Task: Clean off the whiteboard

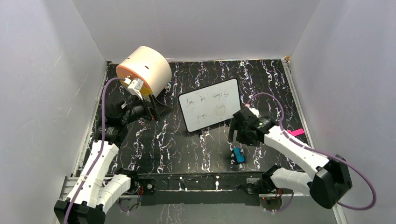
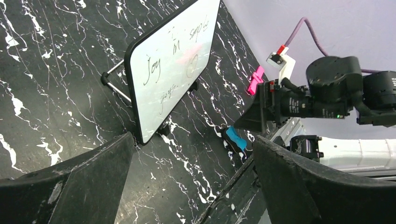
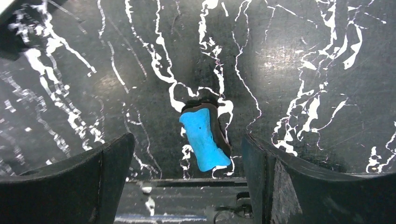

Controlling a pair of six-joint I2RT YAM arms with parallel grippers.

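The whiteboard [image 1: 210, 105] stands tilted on small black feet at the middle of the black marbled table, with faint handwriting and a heart on it. It also shows in the left wrist view [image 2: 173, 65]. A blue eraser with a black underside [image 1: 239, 155] lies on the table in front of the board's right end, near the front rail. My right gripper [image 1: 238, 136] is open and empty just above the eraser [image 3: 203, 140], which lies below its fingers [image 3: 187, 142] untouched. My left gripper [image 1: 159, 109] is open and empty left of the board, facing it [image 2: 191, 154].
A large cream cylinder with an orange face [image 1: 142, 67] lies at the back left, close behind my left wrist. A pink object [image 1: 295, 132] lies by the right wall. A metal rail [image 1: 196, 179] runs along the near edge. White walls enclose three sides.
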